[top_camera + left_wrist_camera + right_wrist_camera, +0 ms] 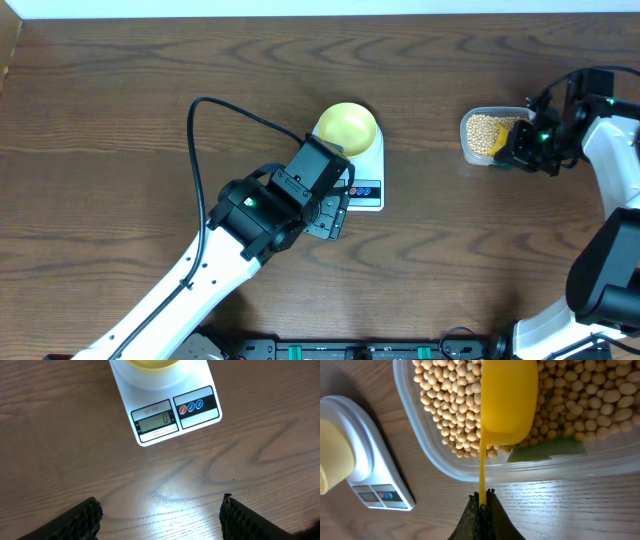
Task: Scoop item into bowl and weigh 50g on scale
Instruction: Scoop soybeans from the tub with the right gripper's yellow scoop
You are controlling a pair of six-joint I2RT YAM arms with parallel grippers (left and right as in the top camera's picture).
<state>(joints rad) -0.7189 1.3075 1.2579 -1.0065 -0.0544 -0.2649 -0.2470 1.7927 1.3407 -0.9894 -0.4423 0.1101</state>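
Right fingers [468,521] are clamped together on the thin handle of a yellow measuring scoop [507,400], which runs straight ahead of them into a clear plastic tub [445,467]. The scoop's cup lies among the soybeans [450,405] that cover most of the tub's floor, with a bare patch at the side nearest the fingers; whether the cup holds any beans cannot be told. Off to these fingers' left, well apart from the tub, the white scale [375,475] sits on the wooden surface [580,505]. Left fingers [250,522] are spread wide apart, gripping nothing, above the bare surface. Just ahead of them is the scale's near edge, its display [157,420] reading 0 and its red and blue buttons [191,406] beside it. The pale yellow-green bowl [347,127] stands on the scale's far end.
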